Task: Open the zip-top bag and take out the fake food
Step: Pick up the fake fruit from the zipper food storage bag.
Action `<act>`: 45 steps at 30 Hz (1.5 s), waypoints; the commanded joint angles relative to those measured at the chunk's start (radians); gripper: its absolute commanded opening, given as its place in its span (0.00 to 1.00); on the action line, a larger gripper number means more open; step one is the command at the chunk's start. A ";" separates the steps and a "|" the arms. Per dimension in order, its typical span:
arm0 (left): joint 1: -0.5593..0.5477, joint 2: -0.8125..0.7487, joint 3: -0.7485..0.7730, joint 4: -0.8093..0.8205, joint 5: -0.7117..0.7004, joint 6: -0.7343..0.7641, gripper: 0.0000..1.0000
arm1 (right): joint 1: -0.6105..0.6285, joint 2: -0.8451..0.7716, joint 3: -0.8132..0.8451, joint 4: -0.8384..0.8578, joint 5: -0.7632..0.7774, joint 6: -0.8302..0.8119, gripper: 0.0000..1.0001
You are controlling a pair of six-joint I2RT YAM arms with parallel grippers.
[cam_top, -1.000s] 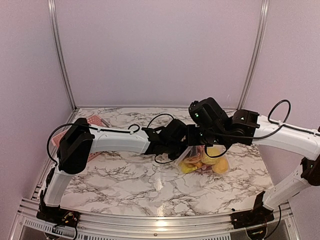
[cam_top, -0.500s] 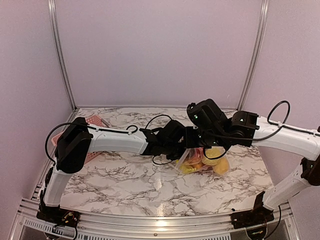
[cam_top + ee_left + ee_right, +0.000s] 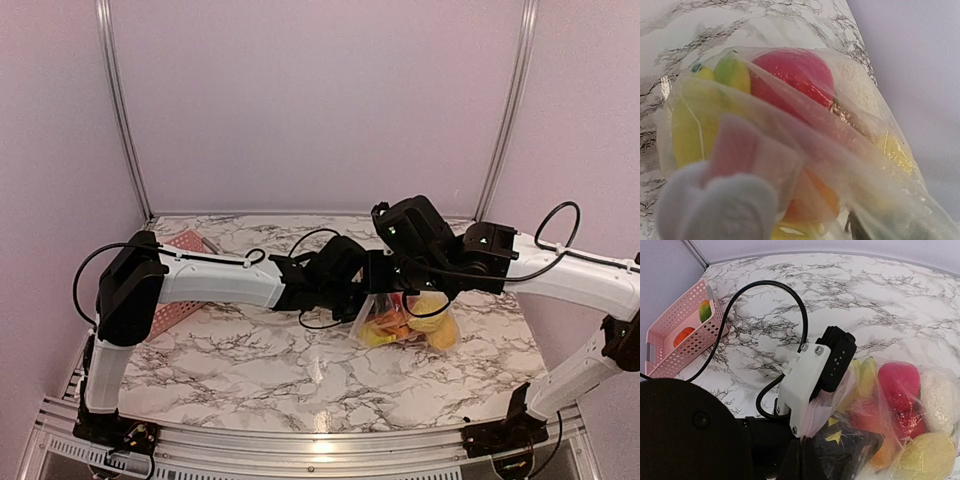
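Note:
The zip-top bag (image 3: pixel 405 322) lies right of the table's centre, full of the fake food (image 3: pixel 432 312): a red fruit (image 3: pixel 795 75), yellow bananas (image 3: pixel 690 120) and an orange piece (image 3: pixel 810 200). My right gripper (image 3: pixel 802 456) is shut on the film at the bag's near edge. My left gripper (image 3: pixel 832 410) meets it there from the left. Its fingers stand apart: the white-backed one is outside the film, and the dark one shows through the plastic. A blurred pale finger (image 3: pixel 715 205) presses against the bag. What it grips is unclear.
A pink slatted basket (image 3: pixel 677 335) stands at the far left, holding a green-yellow piece (image 3: pixel 704 310) and an orange one (image 3: pixel 684 335). A black cable (image 3: pixel 765 287) loops over the marble top above the left gripper. Walls close in on three sides.
The left gripper's fingers have come closer together at the bag's edge. Both arms have drifted a little to the left, and the bag's near edge has gone with them.

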 commanded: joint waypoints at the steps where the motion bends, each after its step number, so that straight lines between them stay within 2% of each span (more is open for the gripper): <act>1: -0.014 -0.006 -0.013 -0.010 -0.008 -0.044 0.67 | 0.009 -0.007 0.016 0.026 -0.011 -0.006 0.00; 5: -0.015 0.018 0.004 -0.007 0.012 -0.063 0.71 | 0.009 -0.007 0.014 0.025 -0.010 -0.008 0.00; 16: -0.017 0.090 0.037 -0.008 0.034 -0.134 0.73 | 0.009 -0.012 -0.012 0.041 -0.014 0.002 0.00; 24: -0.016 0.118 0.048 -0.023 0.007 -0.147 0.83 | 0.009 -0.014 -0.023 0.048 -0.021 0.008 0.00; 28: -0.011 0.133 0.063 -0.015 0.017 -0.148 0.83 | 0.009 -0.015 -0.023 0.051 -0.024 0.006 0.00; 30: -0.008 0.135 0.066 -0.006 0.021 -0.146 0.81 | 0.010 -0.017 -0.021 0.050 -0.023 0.006 0.00; 39: 0.010 0.098 0.029 0.050 0.040 -0.130 0.62 | 0.009 -0.022 -0.021 0.044 -0.016 0.008 0.00; 45: 0.012 0.079 0.026 0.054 0.050 -0.109 0.57 | 0.009 -0.025 -0.019 0.042 -0.011 0.006 0.00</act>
